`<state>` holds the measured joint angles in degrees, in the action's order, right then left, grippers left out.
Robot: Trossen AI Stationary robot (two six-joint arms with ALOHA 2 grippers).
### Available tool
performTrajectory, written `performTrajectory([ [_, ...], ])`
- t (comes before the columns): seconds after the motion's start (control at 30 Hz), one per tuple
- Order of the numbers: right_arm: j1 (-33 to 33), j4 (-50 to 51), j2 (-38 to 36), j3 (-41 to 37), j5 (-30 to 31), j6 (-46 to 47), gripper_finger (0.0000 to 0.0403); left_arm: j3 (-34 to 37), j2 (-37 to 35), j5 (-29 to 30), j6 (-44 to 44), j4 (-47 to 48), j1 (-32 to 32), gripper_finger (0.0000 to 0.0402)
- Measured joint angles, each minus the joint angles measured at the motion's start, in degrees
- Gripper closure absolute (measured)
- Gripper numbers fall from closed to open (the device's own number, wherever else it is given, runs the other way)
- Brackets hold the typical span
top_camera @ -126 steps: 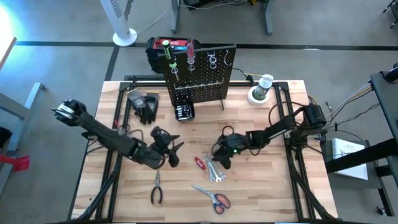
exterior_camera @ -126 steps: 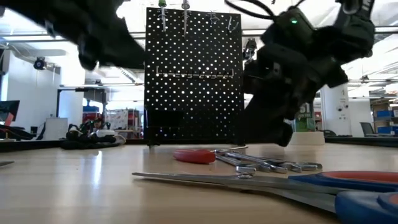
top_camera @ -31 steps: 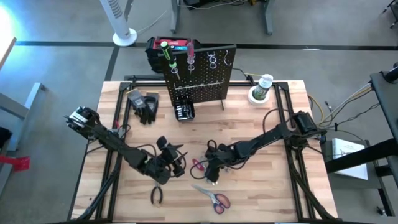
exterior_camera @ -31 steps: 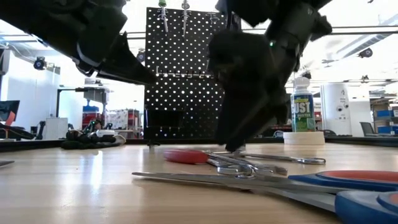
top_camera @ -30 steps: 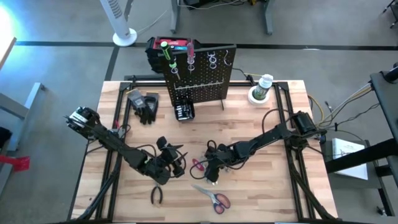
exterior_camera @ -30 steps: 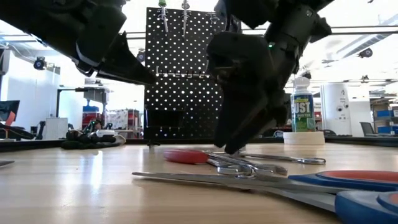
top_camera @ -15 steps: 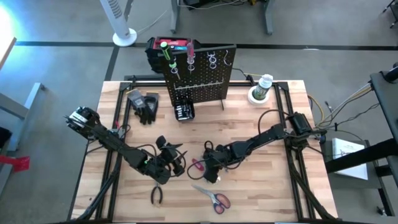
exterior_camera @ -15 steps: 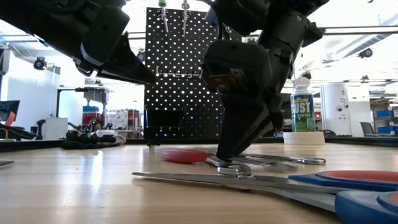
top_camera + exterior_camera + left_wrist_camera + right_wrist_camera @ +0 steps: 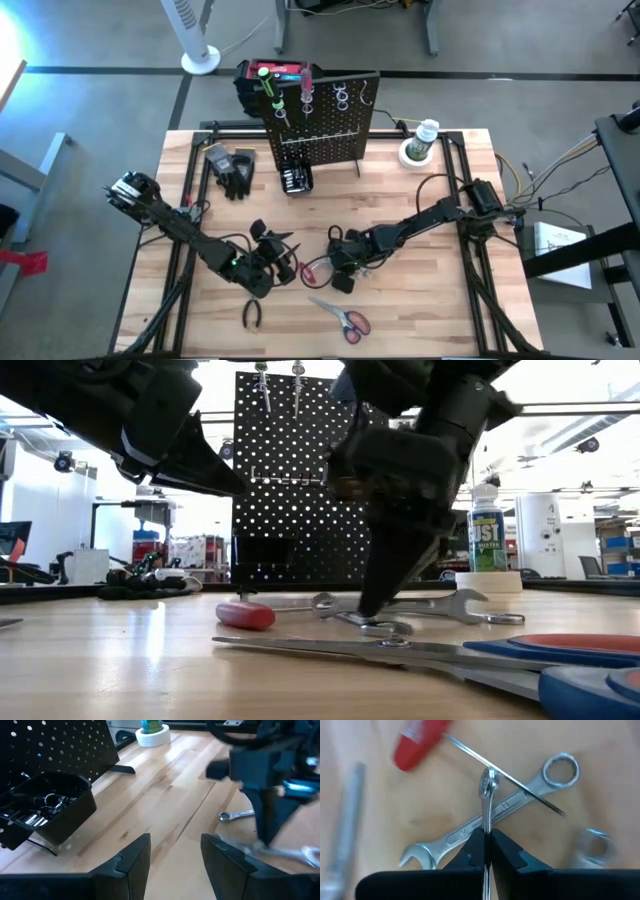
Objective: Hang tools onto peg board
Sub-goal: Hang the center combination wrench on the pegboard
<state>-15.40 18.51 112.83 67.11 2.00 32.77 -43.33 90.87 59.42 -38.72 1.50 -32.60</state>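
Note:
My right gripper (image 9: 343, 276) (image 9: 485, 845) is shut on a silver wrench (image 9: 487, 805) in the middle of the table. Under it lie a second wrench (image 9: 510, 805) and the small red tool (image 9: 420, 742) (image 9: 315, 269), flat on the wood. My left gripper (image 9: 284, 262) (image 9: 175, 865) hovers open just left of them, holding nothing. Red-handled scissors (image 9: 345, 318) and black-handled pliers (image 9: 252, 312) lie nearer the front edge. The peg board (image 9: 320, 125) stands at the far side with two screwdrivers (image 9: 272, 92) hanging along its top. My right gripper pinches the wrench's shank (image 9: 487, 827) between its two fingers. The wrench stands on edge and runs along the fingers, its ring end (image 9: 489, 782) sticking out ahead over the other wrench. The fingers (image 9: 378, 595) point steeply down at the table. Whether the wrench is lifted clear I cannot tell.
Black gloves (image 9: 235, 170) and a small black box of bits (image 9: 297, 180) sit in front of the peg board. A red-and-black toolbox (image 9: 262, 76) stands behind it. A spray can on a white roll (image 9: 420, 142) is at the far right.
My right gripper has come down a little toward the table's front edge and shut on the wrench. The red tool has slid leftward along the table, and the wrenches have turned and spread apart.

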Motion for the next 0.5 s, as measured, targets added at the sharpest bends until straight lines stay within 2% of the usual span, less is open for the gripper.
performTrajectory([
  [0.17,-1.6,2.6,-7.3,-0.2,7.6,-2.1,0.0402,1.7,0.0,0.4,-1.2,-0.7,0.0,0.0236],
  [0.3,-1.4,3.0,-15.4,-1.0,12.1,-4.8,0.0402,4.7,0.0,6.8,-2.7,-4.4,0.2,0.0236],
  [0.4,0.3,3.1,-22.2,-1.6,17.0,-9.4,0.0402,6.1,0.0,7.5,-2.8,-6.5,1.5,0.0239],
  [0.5,3.6,2.5,-29.4,-1.7,15.6,-15.8,0.0402,6.9,0.0,7.6,-2.9,-8.2,3.2,0.0245],
])
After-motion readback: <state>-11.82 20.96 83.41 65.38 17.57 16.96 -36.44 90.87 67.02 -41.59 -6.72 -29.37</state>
